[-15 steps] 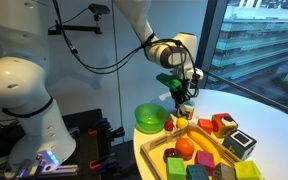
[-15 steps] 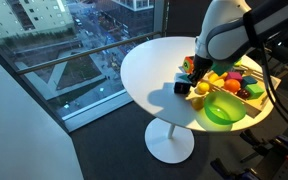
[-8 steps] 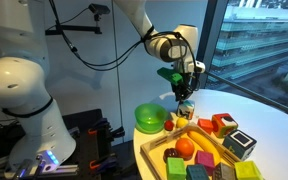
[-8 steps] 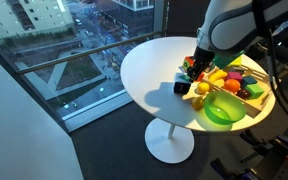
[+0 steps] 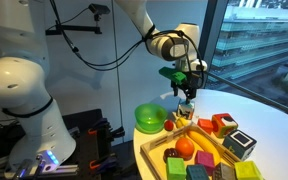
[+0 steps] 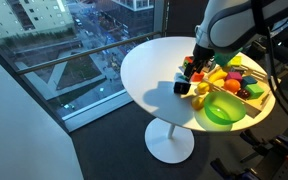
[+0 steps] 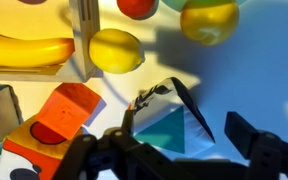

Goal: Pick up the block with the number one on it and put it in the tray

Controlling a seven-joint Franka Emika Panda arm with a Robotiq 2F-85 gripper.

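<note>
In an exterior view your gripper (image 5: 187, 97) hangs over the table (image 5: 269, 120) right by a corner of the tray (image 5: 172, 138), with the green bowl (image 5: 149, 118) off to one side. The small pale block (image 5: 187, 108) is directly under the fingertips. It isn't clamped, just lying below them, so grip it before you travel. In an exterior view you get the crowd around the spot: a dark-framed cube (image 6: 181, 88) and a lemon (image 6: 200, 88) just beside where the arm comes down, and I can pick the block out there just below the gripper. In the wrist view the fingers (image 7: 252, 140) look spread, with a teal-faced shape (image 7: 169, 132) between them (probably the block, but it's too blurry to swear to). I can't see the pads actually pressing on it. The lemon, a banana (image 7: 24, 48) and an orange block (image 7: 69, 108) are all close by, next to the tray's wooden wall. My advice: make sure the squeeze is square on two flat faces and go straight up until you're clear of the fruit. Then cross the rim high and come down in a gap between the things already in the tray. Only let go once the block is low, since a little cube like that will likely bounce or tip.
</note>
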